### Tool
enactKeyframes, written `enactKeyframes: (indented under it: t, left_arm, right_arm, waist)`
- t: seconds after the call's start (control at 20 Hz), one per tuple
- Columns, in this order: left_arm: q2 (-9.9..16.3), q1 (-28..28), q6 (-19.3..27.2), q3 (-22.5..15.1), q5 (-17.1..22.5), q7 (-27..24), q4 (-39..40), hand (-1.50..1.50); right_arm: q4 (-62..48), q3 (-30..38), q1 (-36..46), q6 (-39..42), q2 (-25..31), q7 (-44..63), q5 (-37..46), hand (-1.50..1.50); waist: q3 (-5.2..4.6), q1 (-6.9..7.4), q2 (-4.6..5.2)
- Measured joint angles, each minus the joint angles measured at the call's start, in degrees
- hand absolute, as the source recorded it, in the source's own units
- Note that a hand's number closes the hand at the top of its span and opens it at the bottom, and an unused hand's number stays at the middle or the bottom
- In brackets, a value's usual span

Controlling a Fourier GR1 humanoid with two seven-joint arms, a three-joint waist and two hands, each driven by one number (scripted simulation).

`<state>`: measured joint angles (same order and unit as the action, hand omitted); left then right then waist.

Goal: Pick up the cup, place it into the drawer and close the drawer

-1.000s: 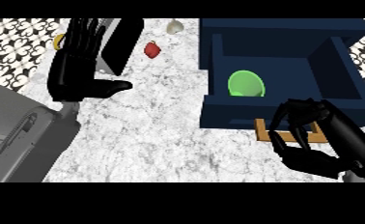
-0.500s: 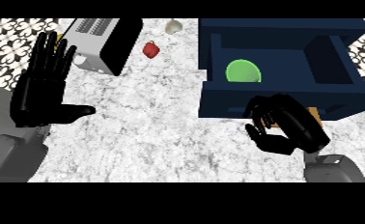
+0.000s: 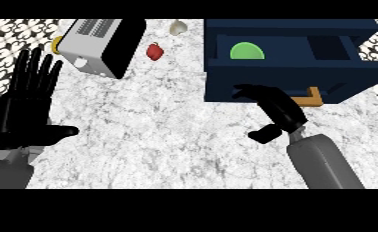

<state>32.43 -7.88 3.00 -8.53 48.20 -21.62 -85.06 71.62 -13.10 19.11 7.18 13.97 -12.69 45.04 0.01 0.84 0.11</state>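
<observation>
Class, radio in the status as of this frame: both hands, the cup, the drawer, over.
Left hand open, resting at left edge. Right hand open, fingers against front of open dark blue drawer. Green cup inside drawer. Nothing blocking.

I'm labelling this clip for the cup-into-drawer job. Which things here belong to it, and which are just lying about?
Part of the job:
- green cup, lying in the drawer
- dark blue drawer, open
- right hand, fingers at the drawer's front

Just lying about:
- toaster
- red item
- pale item
- left hand, resting open at the left edge
</observation>
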Motion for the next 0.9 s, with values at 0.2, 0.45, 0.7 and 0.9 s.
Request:
enactKeyframes:
  t: [0.2, 0.45, 0.7, 0.9]
  left_arm:
    - [0.44, 1.68, -2.56, 2.91, 0.6, 1.46, -1.03, -1.5]
    - [-0.25, 2.59, -5.16, 4.42, 0.08, 1.89, -1.01, -1.5]
    - [-1.03, 3.49, -7.55, 5.52, -0.42, 1.73, -0.42, -1.5]
    - [-0.99, 3.34, -9.95, 6.19, -0.66, 1.38, 1.42, -1.5]
  right_arm:
    - [-11.6, 2.2, 6.1, -3.26, -1.97, -3.07, 1.6, -1.5]
    - [-27.36, 6.4, 15.13, -5.95, -2.68, -9.54, 1.31, -1.5]
    - [-39.33, 10.22, 22.49, -6.09, -1.84, -16.13, -0.01, -1.5]
    - [-46.38, 12.34, 27.72, -5.41, -0.03, -20.02, -0.39, -1.5]
  waist:
    - [-0.03, 0.11, -0.04]
    - [-0.04, 0.74, 0.03]
    - [-0.12, 1.04, -0.16]
    - [-0.23, 1.67, -0.15]
